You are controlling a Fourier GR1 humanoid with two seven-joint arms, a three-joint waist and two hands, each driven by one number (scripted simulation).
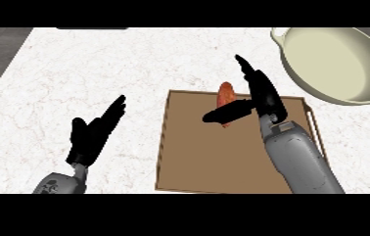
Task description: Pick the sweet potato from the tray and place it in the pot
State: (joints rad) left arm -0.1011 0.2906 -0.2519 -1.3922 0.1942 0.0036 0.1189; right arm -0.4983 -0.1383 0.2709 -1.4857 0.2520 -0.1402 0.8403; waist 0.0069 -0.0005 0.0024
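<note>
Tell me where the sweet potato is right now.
The sweet potato lies on the tray near its far edge, right of centre in the head view, partly hidden by the open right hand over it.

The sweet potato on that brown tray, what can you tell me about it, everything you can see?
The sweet potato is a slim, elongated orange-red root, smooth-looking, lying lengthwise at the far edge of the flat brown tray, its top end poking past the rim. The right hand is open over it: the thumb crosses its lower part and hides it, the straight fingers run along its right side. Whether the hand touches it cannot be told. The cream pot sits apart, to the right.
</note>
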